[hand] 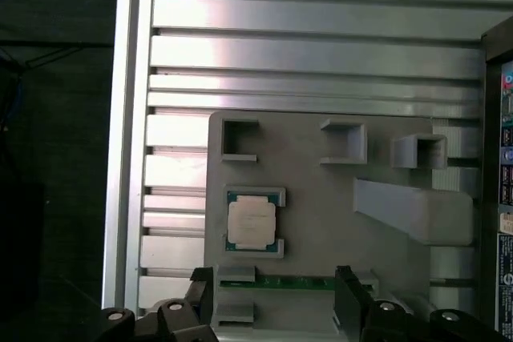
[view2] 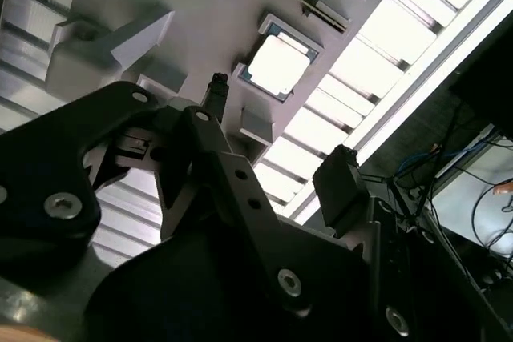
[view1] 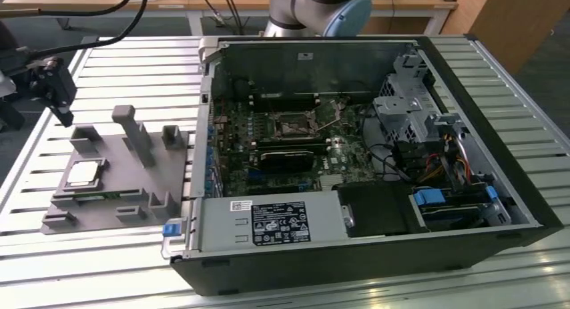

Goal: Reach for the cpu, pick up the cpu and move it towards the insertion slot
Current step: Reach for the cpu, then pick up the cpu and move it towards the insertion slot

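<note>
Exterior view has my black gripper [view1: 61, 112] hanging near the grey plastic fixture block [view1: 125, 175] on the slatted metal table [view1: 89, 255]. The fingers are spread wide, with nothing between them. The small square silvery cpu [view1: 85, 173] sits untouched in its fixture pocket. The square dark insertion slot [view1: 292, 124] is well apart, inside the open black computer case [view1: 294, 269].

Exterior view: even, diffuse light, with soft shadows beside the grey fixture [view1: 116, 172]. Second wrist view: the worktop [view2: 385, 38] slats burn out to white, the cpu [view2: 276, 66] glares (its top nearly blank), and the hand [view2: 279, 122] is a dark silhouette. First wrist view: dimmer, with a pale sheen across the slats.
</note>
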Motion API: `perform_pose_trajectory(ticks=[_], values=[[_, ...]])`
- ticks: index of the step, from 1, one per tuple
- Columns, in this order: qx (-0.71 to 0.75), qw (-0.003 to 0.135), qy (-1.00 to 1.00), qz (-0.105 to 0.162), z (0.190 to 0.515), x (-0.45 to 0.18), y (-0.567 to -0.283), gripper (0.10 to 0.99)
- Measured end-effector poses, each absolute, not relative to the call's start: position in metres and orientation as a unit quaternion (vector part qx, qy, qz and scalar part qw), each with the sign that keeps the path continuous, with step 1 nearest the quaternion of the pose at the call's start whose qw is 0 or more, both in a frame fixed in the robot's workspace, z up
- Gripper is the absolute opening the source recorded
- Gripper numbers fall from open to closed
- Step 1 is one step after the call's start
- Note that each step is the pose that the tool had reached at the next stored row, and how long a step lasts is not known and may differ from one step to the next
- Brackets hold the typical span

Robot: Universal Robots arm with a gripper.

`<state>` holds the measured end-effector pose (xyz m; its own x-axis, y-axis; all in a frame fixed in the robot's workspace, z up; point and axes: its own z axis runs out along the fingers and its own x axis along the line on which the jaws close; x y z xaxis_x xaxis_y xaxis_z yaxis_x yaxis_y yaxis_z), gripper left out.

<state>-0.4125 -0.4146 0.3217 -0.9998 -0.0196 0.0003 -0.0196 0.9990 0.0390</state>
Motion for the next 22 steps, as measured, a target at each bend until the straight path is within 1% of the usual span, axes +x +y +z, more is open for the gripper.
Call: perform_pose_trajectory(ticks=[1,11,13,14,22], values=[[0.01,0.0,-1.0,-0.019,0.32,-0.413,-0.415,0.706],[0.01,0.0,-1.0,-0.021,0.302,-0.413,-0.422,0.706],[0.01,0.0,-1.0,-0.022,0.298,-0.413,-0.423,0.714],[0.01,0.0,-1.0,-0.022,0.296,-0.413,-0.423,0.776],[0.01,0.0,-1.0,-0.023,0.282,-0.413,-0.425,0.776]])
